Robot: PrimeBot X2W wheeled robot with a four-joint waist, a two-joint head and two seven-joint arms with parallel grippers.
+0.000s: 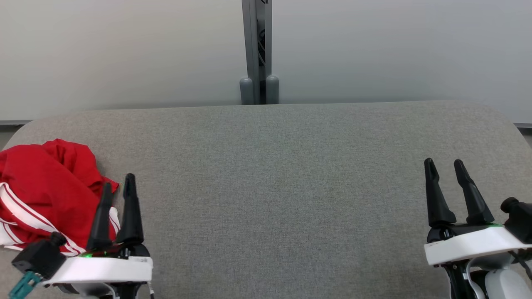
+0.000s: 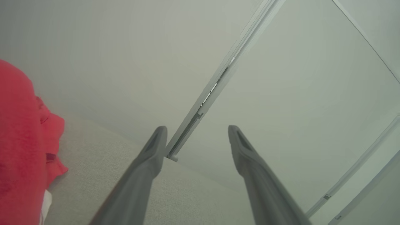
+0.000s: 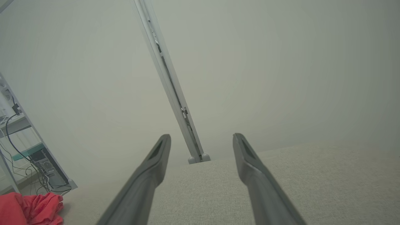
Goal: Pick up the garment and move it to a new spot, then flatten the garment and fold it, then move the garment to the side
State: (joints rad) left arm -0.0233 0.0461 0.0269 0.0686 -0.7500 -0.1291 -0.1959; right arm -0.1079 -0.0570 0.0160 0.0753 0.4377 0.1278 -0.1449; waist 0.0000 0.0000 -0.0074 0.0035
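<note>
Right now our left gripper sits at 8 o'clock in the head view, fingers parted with nothing between them. It is just beside the crumpled red garment, which lies at 9 o'clock on the grey padded surface. At 4 o'clock our right gripper is likewise spread, holding nothing.

The red garment is soft matt cloth, the grey table has a coarse woven cover, and the fingers look like smooth dark plastic.
</note>
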